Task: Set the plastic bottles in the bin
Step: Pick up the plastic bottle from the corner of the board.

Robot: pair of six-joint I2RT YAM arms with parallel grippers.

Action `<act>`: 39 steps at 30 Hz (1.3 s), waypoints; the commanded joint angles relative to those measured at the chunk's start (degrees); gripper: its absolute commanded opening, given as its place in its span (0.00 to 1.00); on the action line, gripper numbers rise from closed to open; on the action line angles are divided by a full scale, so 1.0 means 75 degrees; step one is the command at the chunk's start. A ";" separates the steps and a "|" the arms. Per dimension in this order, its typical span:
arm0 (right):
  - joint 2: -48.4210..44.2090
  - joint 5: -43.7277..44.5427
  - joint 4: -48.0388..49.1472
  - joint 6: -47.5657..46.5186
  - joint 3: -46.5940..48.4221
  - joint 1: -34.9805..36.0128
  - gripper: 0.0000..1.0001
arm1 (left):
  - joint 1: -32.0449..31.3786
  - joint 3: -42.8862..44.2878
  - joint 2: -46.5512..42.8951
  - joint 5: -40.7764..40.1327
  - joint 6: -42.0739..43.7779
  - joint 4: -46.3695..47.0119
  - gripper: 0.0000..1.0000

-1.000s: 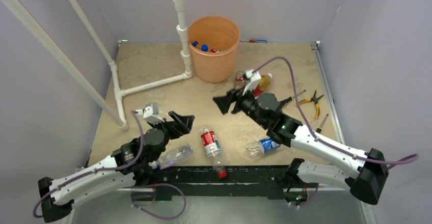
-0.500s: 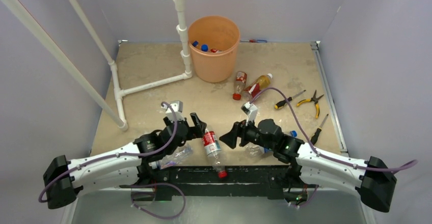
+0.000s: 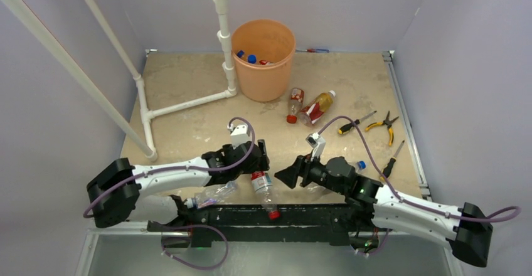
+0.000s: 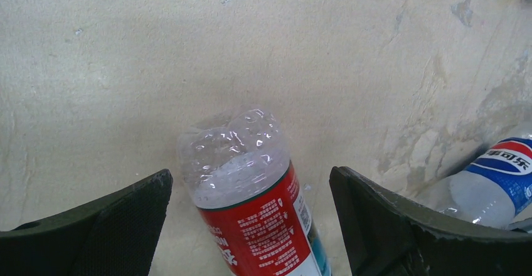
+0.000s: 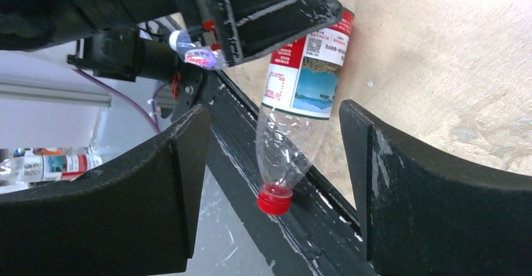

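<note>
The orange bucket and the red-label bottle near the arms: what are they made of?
The orange bucket looks like moulded plastic, opaque and matte, with a rolled rim. The red-label bottle seems thin clear plastic: glossy, see-through, dimpled base, printed film label.

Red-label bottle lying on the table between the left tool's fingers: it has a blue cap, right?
Not quite. The cap is red, not blue, and the right wrist view shows it plainly. The rest is right: the red-label bottle lies on the table between the open fingers of the left tool.
</note>
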 commanded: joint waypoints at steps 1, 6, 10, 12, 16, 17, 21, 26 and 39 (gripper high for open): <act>-0.0470 0.0481 0.0076 0.0203 -0.0015 0.0027 0.76 | -0.0003 0.0676 0.0379 0.0044 -0.1013 -0.0803 0.97; -0.0825 0.0561 -0.0194 0.0169 0.0043 0.0026 0.77 | -0.0012 0.1471 0.1118 0.0041 -0.1631 -0.1915 0.94; -0.1094 0.0554 -0.0324 0.0134 0.0047 0.0028 0.77 | -0.0038 0.2119 0.1787 -0.0052 -0.2125 -0.3006 0.93; -0.1218 0.0571 -0.0354 0.0104 0.0047 0.0026 0.77 | -0.0049 0.2190 0.2003 -0.0013 -0.2248 -0.3130 0.91; -0.1481 0.0641 -0.0491 0.0063 0.0035 0.0026 0.77 | -0.0070 0.2113 0.2251 0.0226 -0.2308 -0.2812 0.82; -0.1563 0.0645 -0.0554 0.0062 0.0045 0.0031 0.77 | -0.0073 0.2111 0.2314 0.0256 -0.2319 -0.2761 0.79; -0.1911 0.0745 -0.0887 0.0012 0.0089 0.0026 0.77 | -0.0085 0.2133 0.2456 0.0305 -0.2283 -0.2622 0.65; -0.2208 0.0833 -0.1197 -0.0099 0.0270 0.0026 0.77 | -0.0079 0.2134 0.2402 0.0377 -0.2272 -0.2481 0.43; -0.3000 0.0469 -0.0024 -0.0849 0.0685 0.0026 0.77 | -0.0073 0.2134 -0.0616 -0.1265 -0.2734 -0.2311 0.21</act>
